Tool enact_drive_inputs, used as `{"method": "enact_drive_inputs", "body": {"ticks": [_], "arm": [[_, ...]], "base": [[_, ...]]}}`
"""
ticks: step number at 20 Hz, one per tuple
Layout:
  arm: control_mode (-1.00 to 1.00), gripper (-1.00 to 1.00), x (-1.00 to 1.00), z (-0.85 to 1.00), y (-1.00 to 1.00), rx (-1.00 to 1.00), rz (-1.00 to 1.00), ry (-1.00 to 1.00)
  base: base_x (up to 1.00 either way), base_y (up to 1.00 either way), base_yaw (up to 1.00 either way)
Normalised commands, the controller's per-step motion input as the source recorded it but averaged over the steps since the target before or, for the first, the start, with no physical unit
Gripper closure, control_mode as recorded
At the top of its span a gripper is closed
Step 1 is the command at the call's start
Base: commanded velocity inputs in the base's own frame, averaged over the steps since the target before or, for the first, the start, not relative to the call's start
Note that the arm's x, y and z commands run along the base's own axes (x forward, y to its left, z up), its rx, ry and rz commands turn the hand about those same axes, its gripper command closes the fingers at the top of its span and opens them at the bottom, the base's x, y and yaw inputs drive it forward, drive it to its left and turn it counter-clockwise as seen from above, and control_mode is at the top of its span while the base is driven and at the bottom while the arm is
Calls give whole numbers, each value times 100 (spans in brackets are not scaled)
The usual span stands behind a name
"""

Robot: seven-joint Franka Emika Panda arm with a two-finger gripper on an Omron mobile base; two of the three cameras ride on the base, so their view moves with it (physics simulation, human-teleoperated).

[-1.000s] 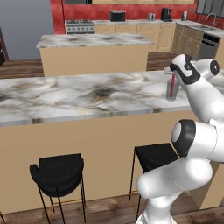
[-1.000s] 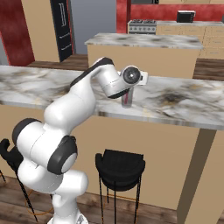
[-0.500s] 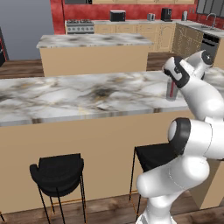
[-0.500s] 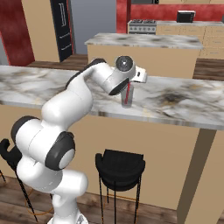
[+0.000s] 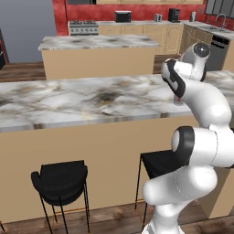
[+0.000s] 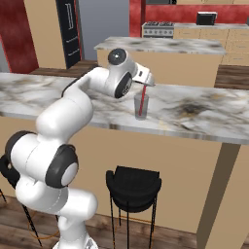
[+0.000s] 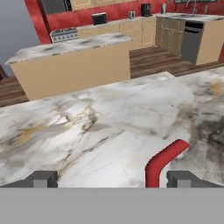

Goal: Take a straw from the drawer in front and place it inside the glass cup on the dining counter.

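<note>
The glass cup (image 6: 140, 107) stands on the dining counter (image 6: 204, 116) near its front edge, with the red straw (image 6: 142, 103) leaning inside it and sticking out past the rim. My gripper (image 6: 147, 83) hovers just above the cup, open and holding nothing. In the hand view the straw (image 7: 164, 161) rises bent between the two fingertips (image 7: 41, 178), closer to the right one, and the gripper (image 7: 114, 179) is spread wide over the marble top (image 7: 109, 122). The drawer is out of view.
A shorter marble island (image 6: 160, 44) stands beyond the counter. Black stools (image 6: 133, 182) (image 5: 59, 176) are tucked under the counter's front side. My own arm (image 5: 201, 105) blocks the right part of the left base view. Kitchen cabinets and a stove (image 5: 83, 27) line the back wall.
The hand has lifted away from the cup and swung upward. The straw stays in the glass. The jaws remain wide.
</note>
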Motion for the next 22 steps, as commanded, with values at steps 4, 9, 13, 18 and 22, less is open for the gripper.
{"method": "enact_drive_inputs", "body": {"ticks": [4, 9, 13, 18, 22], "arm": [[-100, -100, -16, 17, 1, 0, -16, 4], [-100, -100, -25, 25, 0, 0, -12, 0], [-100, -100, -35, 32, 0, 0, -8, 0], [-100, -100, -39, 30, 0, 0, -5, 1], [-100, -100, -52, 21, 1, 0, -4, 1]], "base": [[0, 0, 0], [0, 0, 0], [0, 0, 0], [0, 0, 0], [0, 0, 0]]}}
